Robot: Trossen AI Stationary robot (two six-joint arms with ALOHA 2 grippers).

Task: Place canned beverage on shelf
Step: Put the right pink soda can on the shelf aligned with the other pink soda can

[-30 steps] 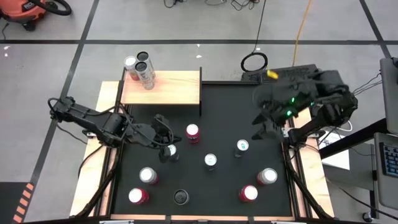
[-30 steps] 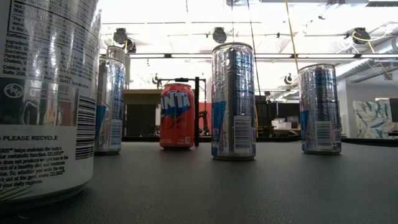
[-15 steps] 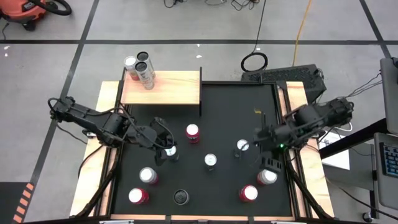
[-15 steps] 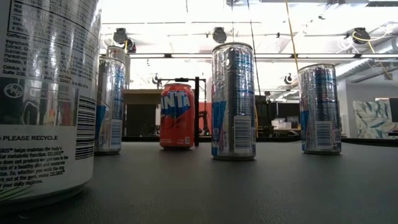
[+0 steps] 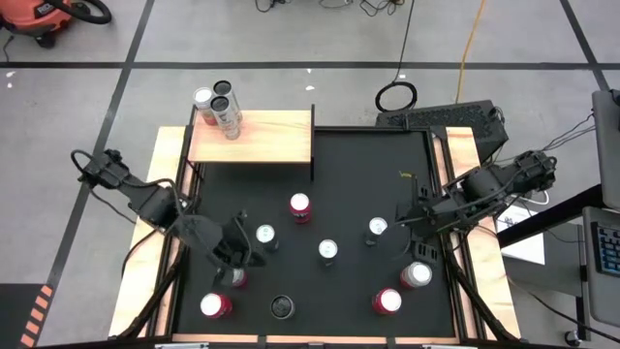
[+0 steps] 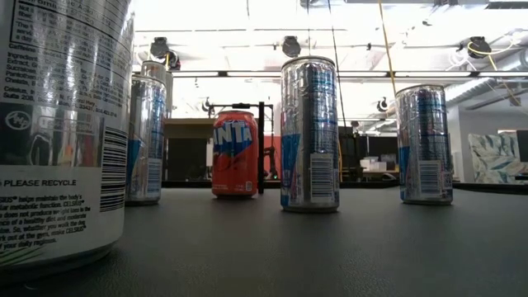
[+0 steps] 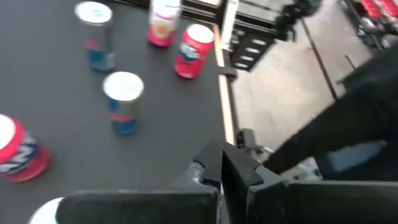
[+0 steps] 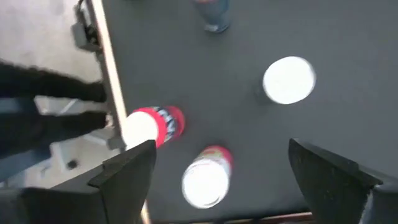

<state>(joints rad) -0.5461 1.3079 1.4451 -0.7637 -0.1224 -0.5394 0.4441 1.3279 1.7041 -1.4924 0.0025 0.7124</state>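
Three cans [image 5: 221, 104] stand on the shelf [image 5: 276, 143]; right hand [image 8: 221, 168] released, left hand's [image 5: 232, 264] state unclear.

Premises: a robotics test lab or workshop bay, not a domestic setting. Basis: bare grey concrete floor [image 5: 291, 39] marked with dark taped lines, seen all round the table [image 5: 320, 233], whose top is covered by a black mat. Loose cables cross the floor beyond the table's far edge, including a yellow lead [image 5: 472, 39] and a coiled black cable [image 5: 395, 97]. An orange shop vacuum [image 5: 39, 17] stands well off the table's far left corner. Hazard-striped tape [image 5: 37, 308] lies on the floor off the table's near left side. The low view shows an open industrial ceiling with strip lights [image 6: 495, 87] and ceiling-mounted fixtures [image 6: 290, 45] behind the table.
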